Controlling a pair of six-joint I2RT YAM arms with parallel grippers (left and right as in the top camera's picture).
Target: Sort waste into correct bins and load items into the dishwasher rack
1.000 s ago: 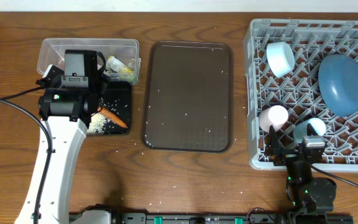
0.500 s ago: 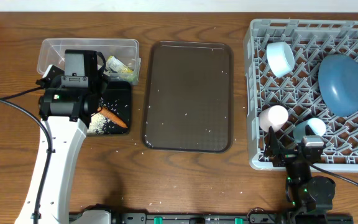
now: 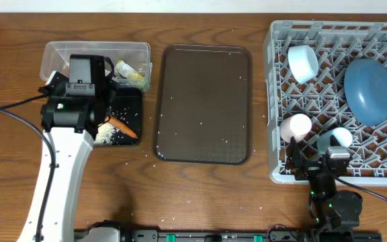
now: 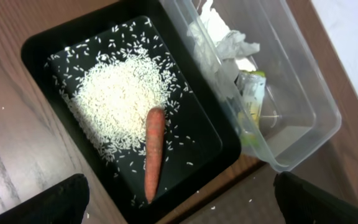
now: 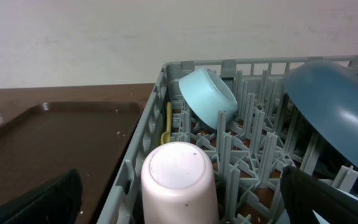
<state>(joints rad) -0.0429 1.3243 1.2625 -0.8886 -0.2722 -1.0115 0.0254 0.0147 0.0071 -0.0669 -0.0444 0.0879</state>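
Nothing has just moved: carrot [image 4: 154, 152] and rice [image 4: 117, 99] lie in the black tray [image 4: 197, 124], paper [image 4: 225, 40] and packet [image 4: 252, 102] in the clear tub [image 4: 303, 106] (far left), the rack [image 3: 272, 101] is loaded; left hand [image 4: 182, 202] and right hand [image 5: 179, 202] gape empty, so sorting looks finished

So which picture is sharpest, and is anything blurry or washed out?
Left wrist view: rice and carrot crisp, the left claw's fingertips dark blurs at the bottom corners. Right wrist view: pink cup slightly soft, wall bright, featureless. Overhead view: even light.
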